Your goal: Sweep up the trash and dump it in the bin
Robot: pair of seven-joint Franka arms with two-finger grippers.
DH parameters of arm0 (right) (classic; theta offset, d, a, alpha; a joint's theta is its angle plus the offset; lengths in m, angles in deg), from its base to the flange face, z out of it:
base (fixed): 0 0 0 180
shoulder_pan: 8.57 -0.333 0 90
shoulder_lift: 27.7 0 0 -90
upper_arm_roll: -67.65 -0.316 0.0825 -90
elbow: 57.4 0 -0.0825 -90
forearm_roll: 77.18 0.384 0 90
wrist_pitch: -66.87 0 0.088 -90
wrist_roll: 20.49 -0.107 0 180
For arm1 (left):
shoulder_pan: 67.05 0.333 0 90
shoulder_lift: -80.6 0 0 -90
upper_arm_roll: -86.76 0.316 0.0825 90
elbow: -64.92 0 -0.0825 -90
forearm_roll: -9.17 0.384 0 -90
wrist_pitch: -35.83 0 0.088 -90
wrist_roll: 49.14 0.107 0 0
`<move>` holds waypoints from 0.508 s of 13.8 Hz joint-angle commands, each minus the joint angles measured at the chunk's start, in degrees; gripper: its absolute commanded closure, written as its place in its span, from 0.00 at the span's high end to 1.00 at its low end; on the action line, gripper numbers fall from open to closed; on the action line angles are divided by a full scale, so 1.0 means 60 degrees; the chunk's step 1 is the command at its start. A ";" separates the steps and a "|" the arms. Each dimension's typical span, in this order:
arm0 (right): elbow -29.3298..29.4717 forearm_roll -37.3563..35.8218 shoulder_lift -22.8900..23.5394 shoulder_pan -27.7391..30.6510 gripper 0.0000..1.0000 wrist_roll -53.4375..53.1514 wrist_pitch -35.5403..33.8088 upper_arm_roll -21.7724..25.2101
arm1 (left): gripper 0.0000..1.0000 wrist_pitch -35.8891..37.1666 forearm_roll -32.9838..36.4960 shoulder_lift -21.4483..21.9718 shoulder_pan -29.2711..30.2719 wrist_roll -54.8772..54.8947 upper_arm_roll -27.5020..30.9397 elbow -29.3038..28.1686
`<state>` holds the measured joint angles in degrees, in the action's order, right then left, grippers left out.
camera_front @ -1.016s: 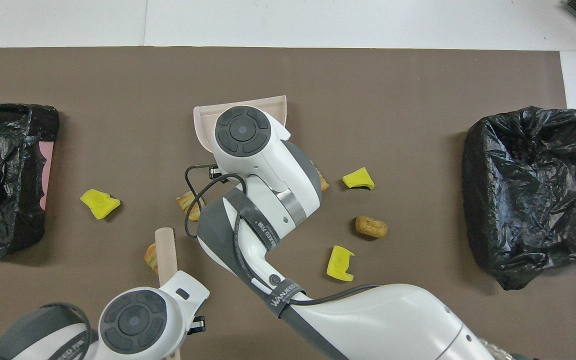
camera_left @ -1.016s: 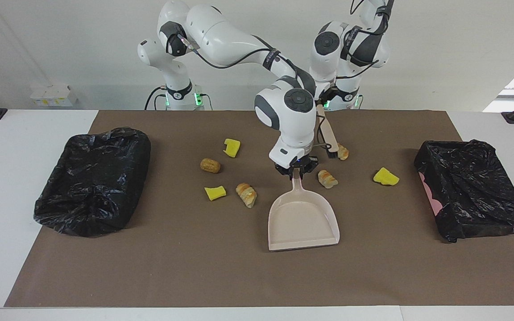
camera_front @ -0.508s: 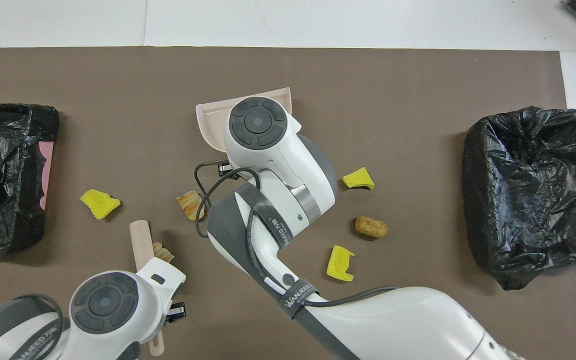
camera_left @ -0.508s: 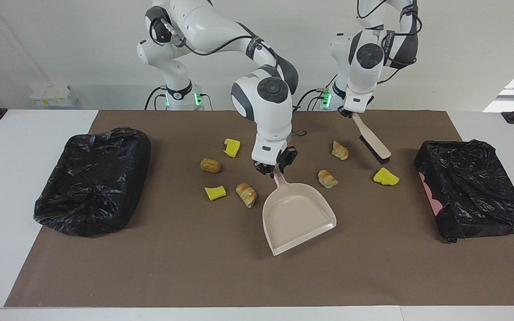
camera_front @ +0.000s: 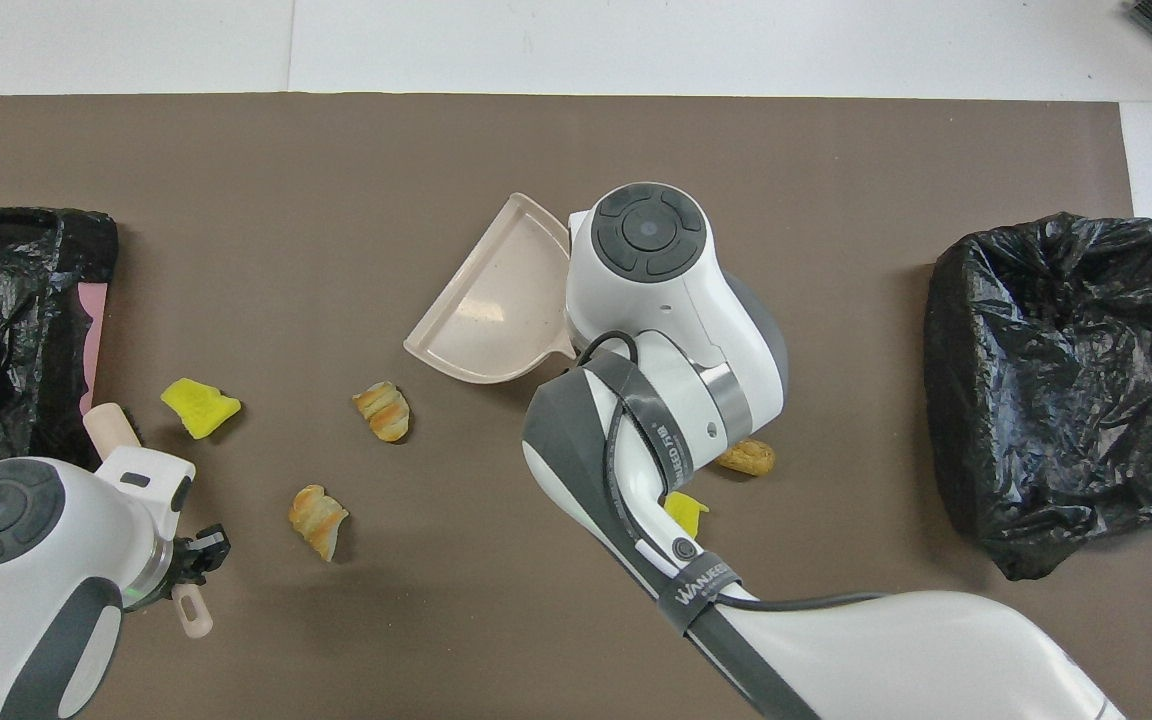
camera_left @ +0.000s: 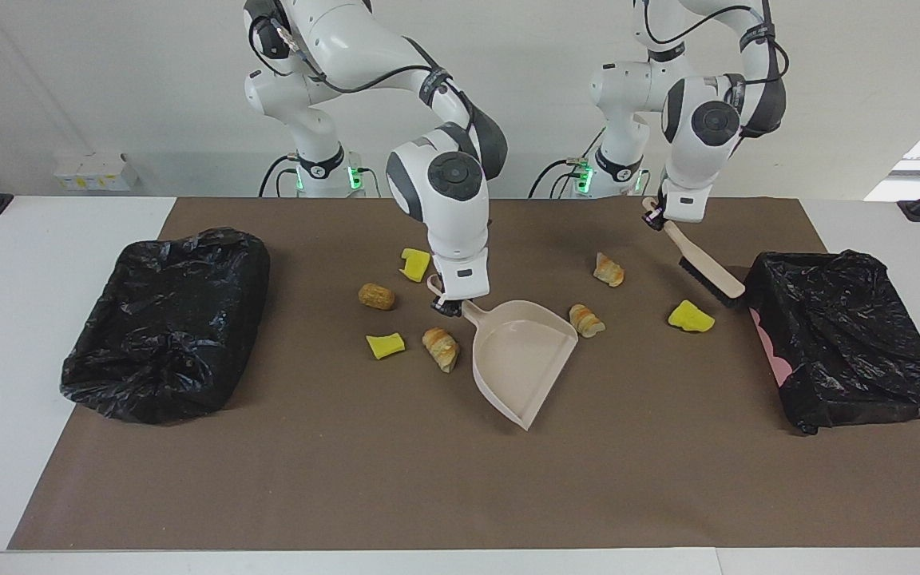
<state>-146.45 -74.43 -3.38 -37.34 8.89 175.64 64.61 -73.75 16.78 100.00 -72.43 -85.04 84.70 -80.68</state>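
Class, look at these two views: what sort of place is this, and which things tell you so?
Probably a robotics lab test bench: a brown mat laid out with scattered trash and two bag-lined bins.

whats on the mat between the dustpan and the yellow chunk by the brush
One golden-brown pastry piece, right beside the dustpan; from it to the yellow chunk the brown mat is bare. The facing view shows this best.

White arms (camera_left: pixel 444 180), grey joints, blk cables

Dustpan (camera_left: pixel 521 363): smooth, slightly shiny beige plastic. Bin liners (camera_left: pixel 166 323): glossy crinkled black film. Mat (camera_left: pixel 396 479): matt brown paper. Yellow chunks (camera_left: pixel 690 316): porous sponge.
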 commanded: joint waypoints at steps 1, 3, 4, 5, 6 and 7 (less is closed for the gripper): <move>-0.1284 -0.0076 -0.0902 0.0034 0.00 0.1879 0.0108 -0.0064 | 0.00 -0.0383 0.0138 -0.0376 0.0734 0.1101 -0.0111 0.0024; -0.1768 -0.0120 -0.1165 -0.0054 0.00 0.2571 0.0195 -0.0064 | 0.00 -0.0530 0.0138 -0.0436 0.0736 0.1440 -0.0125 0.0039; -0.1886 -0.0121 -0.1225 -0.0069 0.00 0.2893 0.0239 -0.0079 | 0.00 -0.0560 0.0123 -0.0451 0.0620 0.1601 -0.0140 0.0039; -0.1916 -0.0164 -0.1225 -0.0141 0.00 0.3041 0.0211 -0.0093 | 0.00 -0.0560 0.0123 -0.0465 0.0546 0.1762 -0.0140 0.0024; -0.2003 -0.0223 -0.1211 -0.0446 0.00 0.2970 0.0240 -0.0065 | 0.00 -0.0560 0.0065 -0.0451 0.0328 0.2054 -0.0140 0.0024; -0.2048 -0.0354 -0.1153 -0.0507 0.00 0.2853 0.0269 -0.0064 | 0.00 -0.0574 0.0021 -0.0465 0.0152 0.2317 -0.0140 0.0024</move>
<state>-155.82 -74.87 -8.70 -39.19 25.43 175.79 64.45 -76.73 16.78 97.15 -69.46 -73.53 83.82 -80.66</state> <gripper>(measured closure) 0.674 0.731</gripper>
